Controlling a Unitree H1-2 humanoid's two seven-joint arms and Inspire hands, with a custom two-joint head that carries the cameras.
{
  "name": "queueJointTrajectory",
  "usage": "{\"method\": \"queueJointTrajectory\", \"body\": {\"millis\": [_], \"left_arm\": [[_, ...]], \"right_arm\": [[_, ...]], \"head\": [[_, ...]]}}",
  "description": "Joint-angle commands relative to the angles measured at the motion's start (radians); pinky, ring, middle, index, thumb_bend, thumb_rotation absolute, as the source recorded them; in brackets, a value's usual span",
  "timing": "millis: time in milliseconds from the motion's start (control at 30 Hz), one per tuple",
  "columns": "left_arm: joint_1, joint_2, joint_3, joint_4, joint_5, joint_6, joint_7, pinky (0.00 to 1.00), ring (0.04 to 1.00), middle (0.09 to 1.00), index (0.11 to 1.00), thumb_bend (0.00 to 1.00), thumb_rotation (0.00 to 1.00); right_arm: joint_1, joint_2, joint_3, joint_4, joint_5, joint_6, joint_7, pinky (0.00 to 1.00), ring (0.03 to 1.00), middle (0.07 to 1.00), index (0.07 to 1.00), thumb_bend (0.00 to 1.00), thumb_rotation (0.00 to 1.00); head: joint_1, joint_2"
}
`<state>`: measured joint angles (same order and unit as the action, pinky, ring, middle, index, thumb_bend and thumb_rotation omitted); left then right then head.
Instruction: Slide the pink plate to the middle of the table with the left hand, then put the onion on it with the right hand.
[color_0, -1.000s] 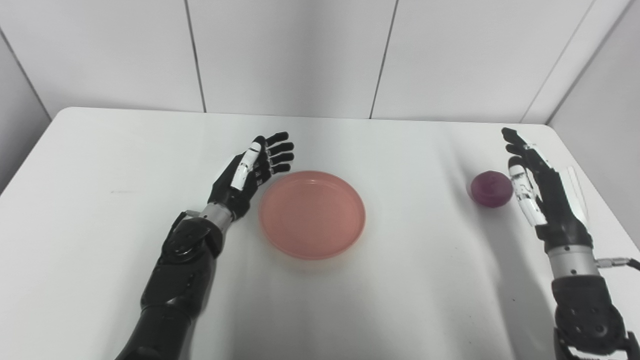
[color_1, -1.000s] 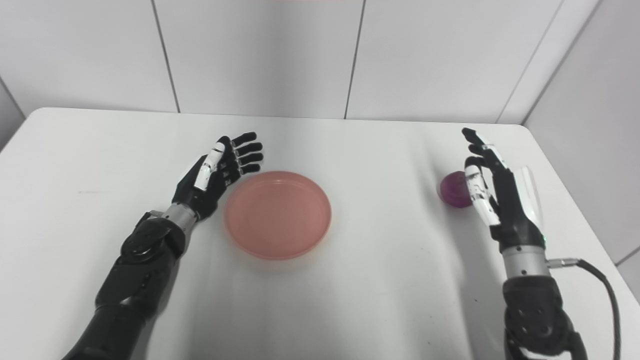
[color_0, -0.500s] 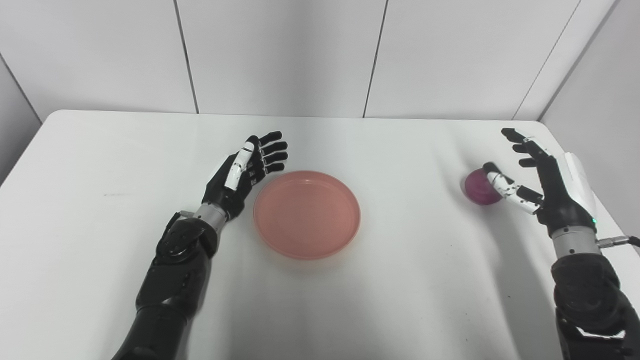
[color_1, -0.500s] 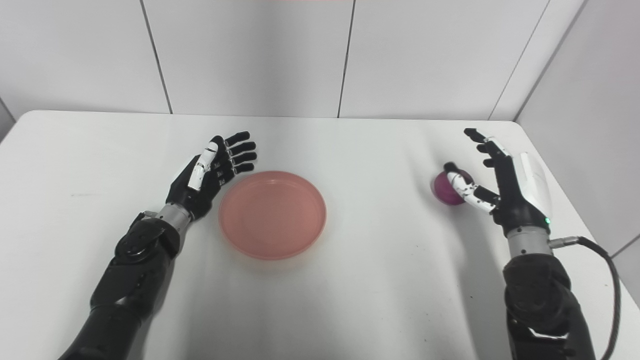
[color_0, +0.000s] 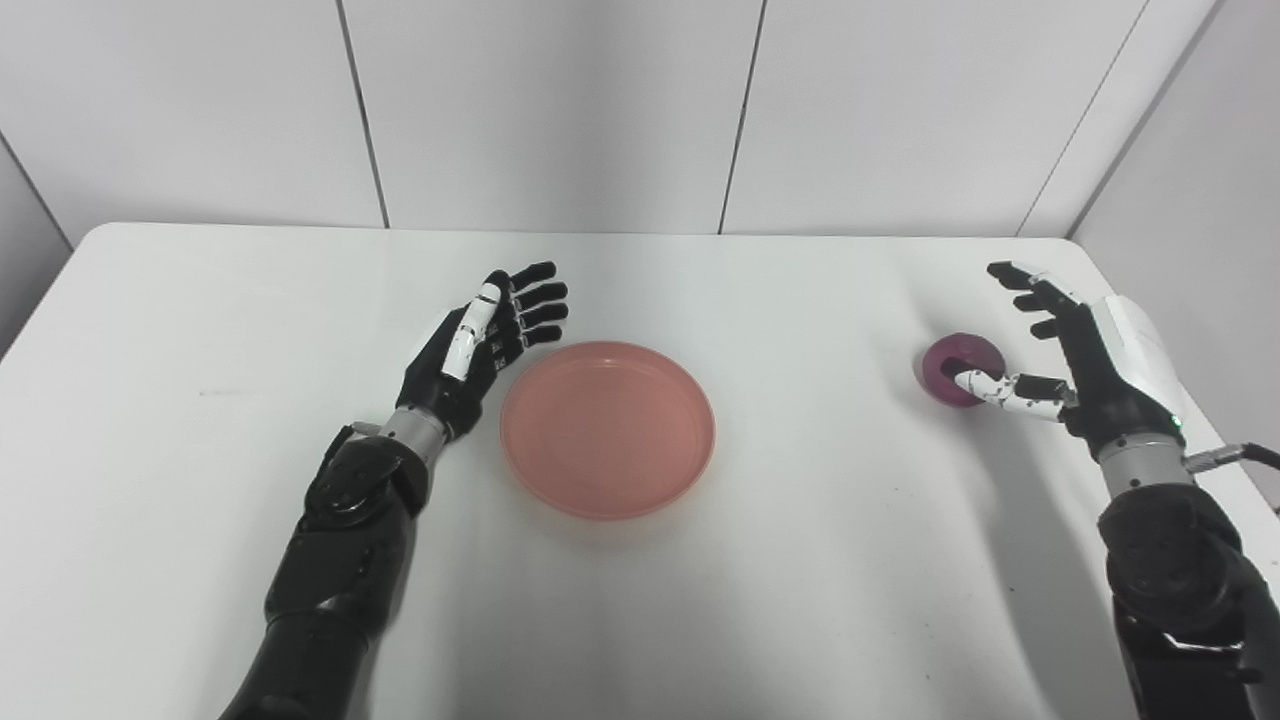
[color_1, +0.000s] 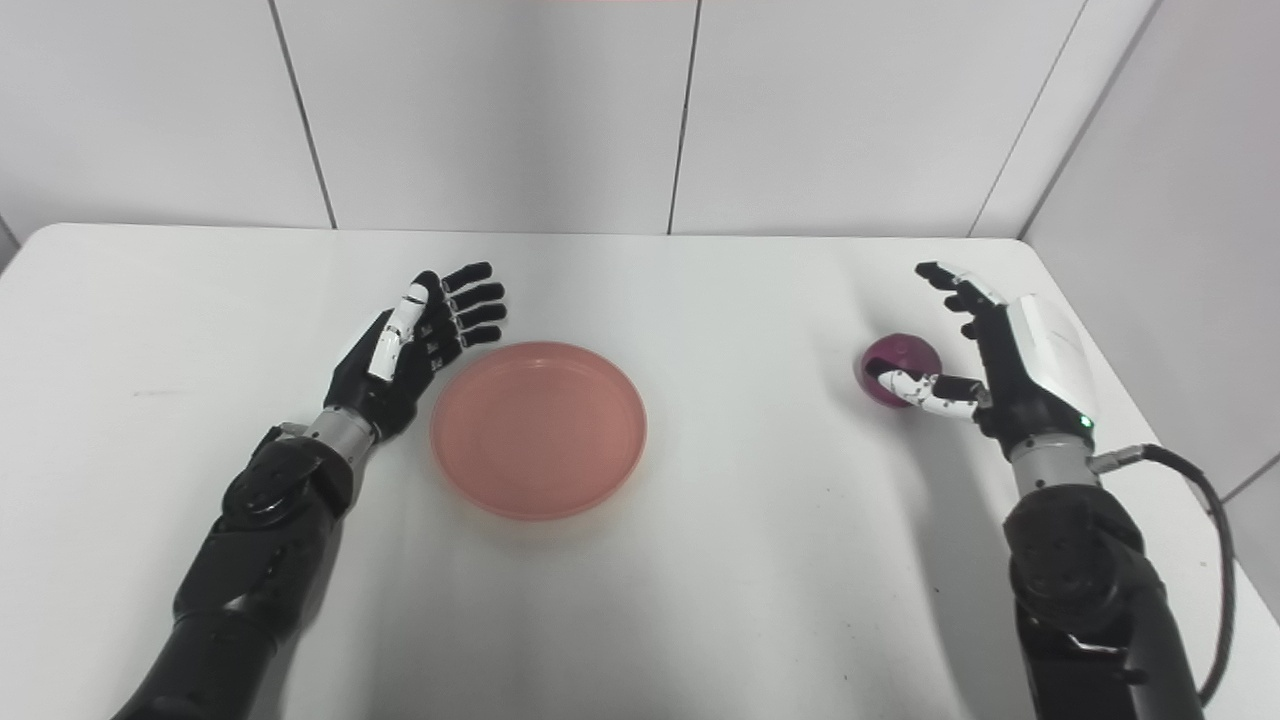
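The pink plate (color_0: 607, 428) lies flat near the middle of the white table (color_0: 800, 560). My left hand (color_0: 485, 340) is open just left of the plate's rim, palm toward it, apart from it. The purple onion (color_0: 960, 363) rests on the table at the right. My right hand (color_0: 1075, 355) is open beside it, with the thumb across the onion's near side and the fingers spread past its far right. The hand does not hold the onion. The plate (color_1: 538, 428), the onion (color_1: 898, 368) and the right hand (color_1: 1000, 355) also show in the right eye view.
White wall panels stand behind the table's far edge. The right table edge runs close to my right hand. A black cable (color_1: 1205, 520) hangs from my right wrist.
My right hand has turned its palm toward the onion and brought its thumb across the onion's near side. The left hand and plate keep their places; the camera has shifted slightly.
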<state>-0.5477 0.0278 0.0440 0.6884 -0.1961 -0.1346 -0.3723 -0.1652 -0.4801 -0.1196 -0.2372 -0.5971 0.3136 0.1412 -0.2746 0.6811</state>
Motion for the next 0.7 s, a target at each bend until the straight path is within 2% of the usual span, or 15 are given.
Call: {"method": "queueJointTrajectory", "body": {"millis": [0,233,433,667], "left_arm": [[0.003,0.008,0.006,0.032,-0.016,0.015,-0.004,0.80,0.816,0.818,0.795,0.41,1.00],[0.007,0.011,0.004,0.030,-0.014,0.009,-0.004,0.79,0.812,0.816,0.795,0.41,1.00],[0.010,0.009,0.005,0.022,-0.019,0.015,-0.001,0.79,0.809,0.813,0.789,0.41,1.00],[0.008,0.011,0.004,0.029,-0.022,0.013,-0.001,0.80,0.813,0.815,0.791,0.42,1.00]], "right_arm": [[-0.041,-0.026,-0.010,0.004,0.004,-0.012,-0.026,0.71,0.799,0.831,0.831,0.95,0.27],[-0.050,-0.033,-0.008,0.051,0.026,-0.016,-0.026,0.74,0.815,0.839,0.837,1.00,0.24],[-0.064,-0.039,0.009,0.084,0.013,0.005,-0.020,0.74,0.818,0.842,0.839,1.00,0.27],[-0.080,-0.035,0.014,0.127,0.027,0.005,-0.026,0.75,0.825,0.842,0.838,1.00,0.26]], "head": [[0.001,-0.002],[-0.005,-0.006],[-0.010,-0.004],[-0.017,-0.007]]}}
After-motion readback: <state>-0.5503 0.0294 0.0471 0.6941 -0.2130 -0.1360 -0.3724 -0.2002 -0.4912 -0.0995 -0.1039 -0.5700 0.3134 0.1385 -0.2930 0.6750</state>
